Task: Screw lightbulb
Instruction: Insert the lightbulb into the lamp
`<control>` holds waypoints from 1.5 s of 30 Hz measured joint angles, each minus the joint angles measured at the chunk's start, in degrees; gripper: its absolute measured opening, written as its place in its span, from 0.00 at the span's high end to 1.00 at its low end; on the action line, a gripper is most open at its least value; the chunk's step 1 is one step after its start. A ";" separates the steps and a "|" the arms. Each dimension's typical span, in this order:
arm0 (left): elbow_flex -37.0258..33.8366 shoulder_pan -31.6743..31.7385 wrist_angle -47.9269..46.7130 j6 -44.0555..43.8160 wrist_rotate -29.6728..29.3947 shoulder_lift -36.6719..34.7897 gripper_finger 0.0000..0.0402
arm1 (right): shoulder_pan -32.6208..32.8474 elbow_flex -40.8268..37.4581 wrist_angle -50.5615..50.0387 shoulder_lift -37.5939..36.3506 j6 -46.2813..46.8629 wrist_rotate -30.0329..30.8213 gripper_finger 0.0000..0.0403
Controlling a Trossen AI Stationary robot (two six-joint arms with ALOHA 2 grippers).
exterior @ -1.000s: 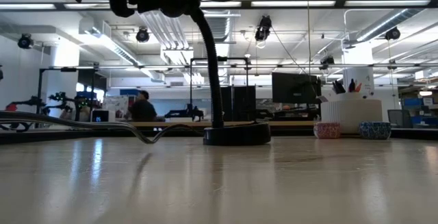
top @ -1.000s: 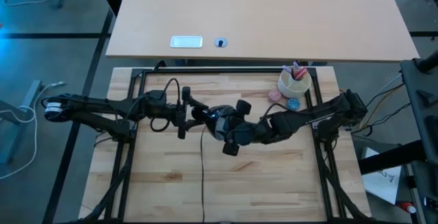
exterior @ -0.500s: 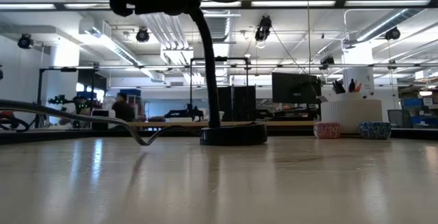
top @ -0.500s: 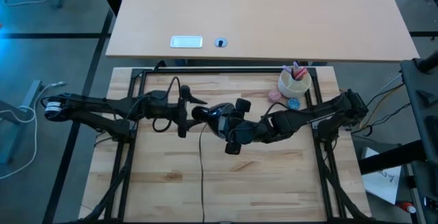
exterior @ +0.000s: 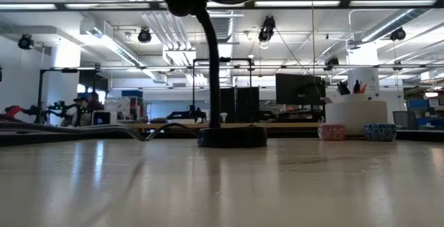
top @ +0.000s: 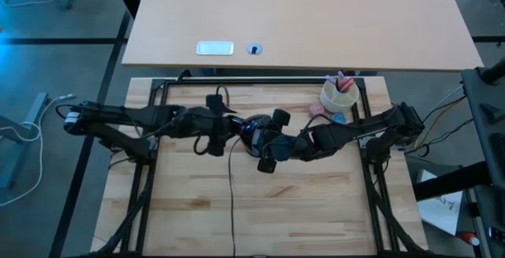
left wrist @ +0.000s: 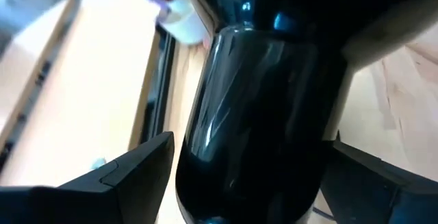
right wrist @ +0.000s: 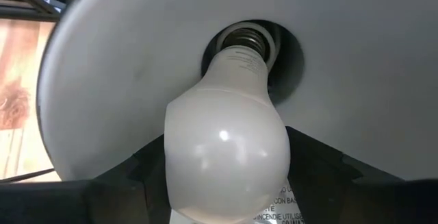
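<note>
You're looking at a butcher-block table [top: 237, 226], lab bkgd behind. Right gripper [right wrist: 226, 176] is pinching the lightbulb [right wrist: 229, 148], its threaded neck sitting at the socket in the lamp shade [right wrist: 137, 66], table centre. Left gripper [top: 215, 124], fingers spread round the black lamp head [left wrist: 260, 114], is now closer in from 9 o'clock vs 1 s ago; base [exterior: 232, 137] is shifting slightly. Prob bracing for the twist.

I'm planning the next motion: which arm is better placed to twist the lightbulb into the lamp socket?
Right. The right gripper holds the lightbulb, whose threaded neck sits at the socket in the lamp shade. The left gripper straddles the shade's black back.
</note>
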 joint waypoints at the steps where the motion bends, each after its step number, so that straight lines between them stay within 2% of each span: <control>1: 1.42 -0.10 -1.76 -1.37 -0.40 0.99 0.20 | 0.00 0.00 -0.08 0.00 0.00 -0.01 0.45; 5: 6.41 -0.52 -7.91 -4.90 -0.48 4.47 0.20 | 0.00 0.00 -0.14 0.00 0.00 -0.17 0.46; 9: 9.01 -1.31 -9.56 -5.43 -1.27 7.01 0.20 | 0.02 0.00 -0.27 0.00 0.03 -0.50 0.46; 16: 12.39 -2.86 -14.02 -6.88 -8.59 9.80 0.21 | -0.02 0.02 -1.26 0.00 1.84 -0.29 0.46; 20: 12.73 -3.55 -14.45 -6.82 -9.40 9.95 0.24 | -0.04 0.08 -1.41 0.00 2.19 -0.44 0.46; 24: 11.79 -3.51 -14.31 -5.43 -9.53 9.54 0.33 | -0.04 0.09 -1.17 0.00 2.14 -0.42 0.45; 29: 9.11 -3.41 -12.63 -1.43 -10.70 8.71 0.34 | 0.28 0.09 -1.56 -0.75 1.54 -1.26 0.46; 33: 5.20 -3.07 -7.38 5.10 -10.31 6.05 0.35 | 1.05 0.25 -1.72 -2.50 0.06 -1.22 0.46; 39: -2.15 -2.58 3.64 22.92 -6.68 0.96 0.36 | 2.19 1.69 -2.65 -3.80 -2.69 -1.15 0.46; 42: -4.91 -1.85 9.38 32.02 -7.23 0.38 0.36 | 2.14 2.53 -3.73 -3.46 0.55 -1.15 0.47; 45: -5.80 -1.17 13.58 39.28 -10.18 1.30 0.36 | 1.52 2.71 -4.10 -3.07 6.68 -1.18 0.47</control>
